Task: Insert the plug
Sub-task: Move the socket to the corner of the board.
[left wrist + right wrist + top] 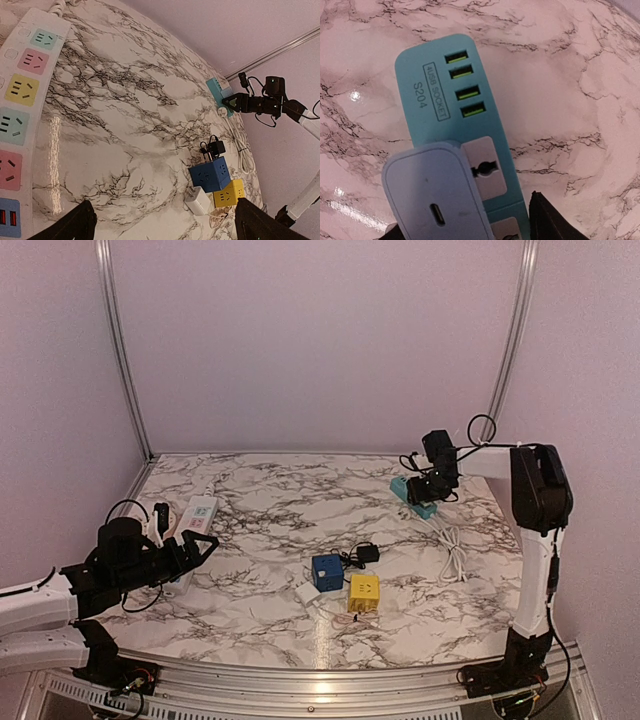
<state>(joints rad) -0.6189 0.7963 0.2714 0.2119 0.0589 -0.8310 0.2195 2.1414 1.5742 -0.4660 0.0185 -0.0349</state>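
One plug [432, 195], port-end up, on strip [445, 95]

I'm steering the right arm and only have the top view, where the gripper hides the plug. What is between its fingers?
Observer: A pale charger block, with a slot-shaped port on its face, sits between the fingers of the right gripper, over the teal power strip.
Operator: Is it seated?
Observer: Cannot tell; its underside is hidden. The socket showing beside it is empty.
Operator: Anything else on that strip?
Observer: Four USB ports in a row, all empty, beyond the block.
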